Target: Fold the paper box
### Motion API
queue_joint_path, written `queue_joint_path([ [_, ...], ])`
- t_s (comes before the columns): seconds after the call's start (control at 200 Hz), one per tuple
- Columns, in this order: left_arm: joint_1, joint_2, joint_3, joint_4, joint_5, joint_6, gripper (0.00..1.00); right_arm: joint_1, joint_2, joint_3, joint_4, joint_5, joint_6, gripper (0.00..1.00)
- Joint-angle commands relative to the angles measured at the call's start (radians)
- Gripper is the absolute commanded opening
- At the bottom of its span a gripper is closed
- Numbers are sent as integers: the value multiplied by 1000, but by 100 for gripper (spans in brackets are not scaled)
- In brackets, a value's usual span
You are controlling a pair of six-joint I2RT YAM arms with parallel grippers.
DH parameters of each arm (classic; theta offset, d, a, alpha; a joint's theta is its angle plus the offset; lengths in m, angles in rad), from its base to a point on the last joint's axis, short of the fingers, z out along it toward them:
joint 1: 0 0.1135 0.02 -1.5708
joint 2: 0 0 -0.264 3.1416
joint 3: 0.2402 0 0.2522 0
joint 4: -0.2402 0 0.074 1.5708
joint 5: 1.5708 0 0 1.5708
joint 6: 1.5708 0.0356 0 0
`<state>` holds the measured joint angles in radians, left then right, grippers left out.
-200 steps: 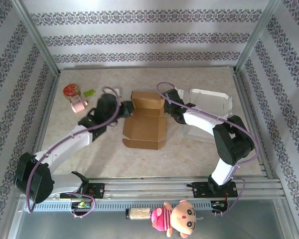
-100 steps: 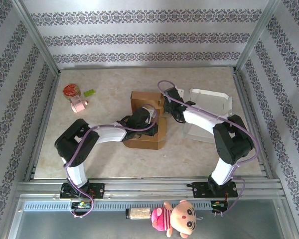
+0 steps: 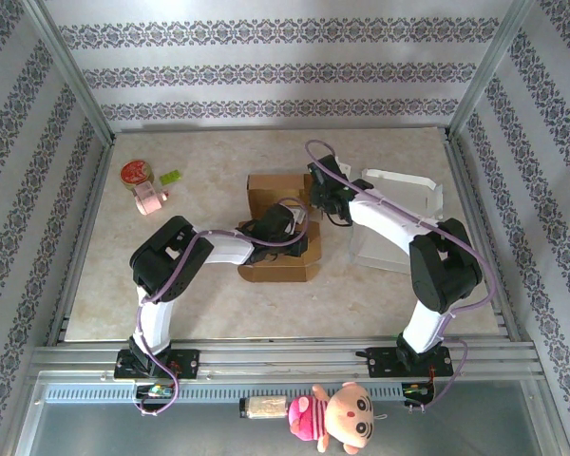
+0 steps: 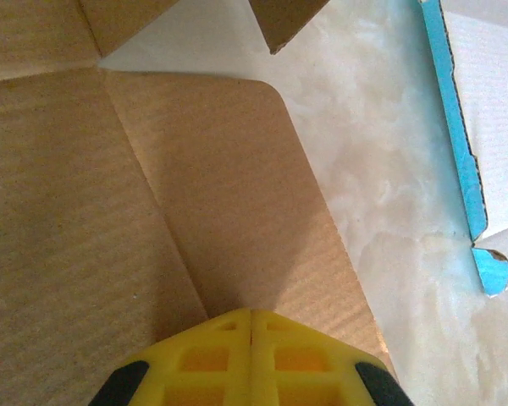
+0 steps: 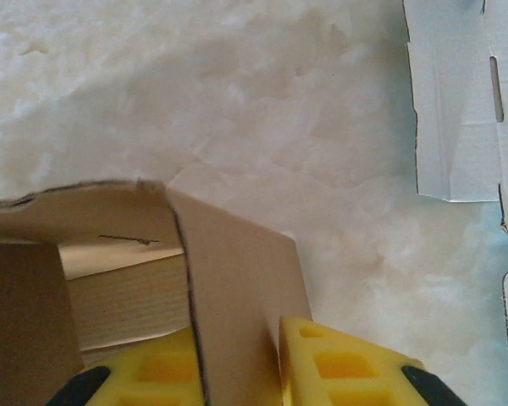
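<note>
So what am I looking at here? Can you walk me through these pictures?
It is a robot: a left arm and a right arm bolted at the near edge of a table, each ending in a gripper with two yellow fingers. The wide picture comes from a camera fixed above and behind them; the two close-ups from cameras on the wrists. In the middle lies a brown cardboard box, partly folded. The right gripper straddles one upright flap of it. The left gripper is shut, holding nothing, over a flat flap. Right of the box lies a white card sheet with a blue edge. At the far left sit a round red item, a pink item and a green item.
</note>
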<state>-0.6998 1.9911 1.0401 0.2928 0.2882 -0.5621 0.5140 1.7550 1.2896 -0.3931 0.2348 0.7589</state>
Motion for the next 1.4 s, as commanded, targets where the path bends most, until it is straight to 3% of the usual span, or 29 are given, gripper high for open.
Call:
queue_joint_path([
  [0.0, 27, 32, -21, 29, -9, -34, 0, 20, 21, 40, -88, -17, 63, 24],
  [0.275, 32, 38, -8, 53, 13, -45, 0, 70, 37, -15, -50, -13, 143, 19],
  [0.335, 33, 37, -9, 64, 18, -50, 0, 78, 37, -26, -41, 39, 108, 25],
  [0.42, 32, 36, -6, 68, 28, -55, 0, 82, 38, -44, -27, 160, 21, 43],
  [0.525, 33, 26, -11, 69, 30, -51, 0, 76, 41, -89, 56, 277, -80, 57],
  [0.65, 33, 13, -11, 55, 25, -32, 0, 53, 70, -108, 154, 251, -214, 72],
  [0.745, 33, 6, -12, 52, 24, -29, 0, 42, 97, -120, 265, 173, -339, 76],
  [0.86, 33, 6, -11, 47, 27, -30, 0, 26, 113, -164, 421, 109, -417, 63],
  [0.954, 33, 3, -13, 42, 24, -28, 0, 7, 123, -160, 433, 102, -372, 37],
  [1.144, 33, 15, -5, 30, 12, -30, 0, 9, 85, -150, 398, 27, -290, 5],
  [1.394, 40, 44, 11, 22, -6, -40, 0, 26, 62, -79, 152, -52, -143, 2],
])
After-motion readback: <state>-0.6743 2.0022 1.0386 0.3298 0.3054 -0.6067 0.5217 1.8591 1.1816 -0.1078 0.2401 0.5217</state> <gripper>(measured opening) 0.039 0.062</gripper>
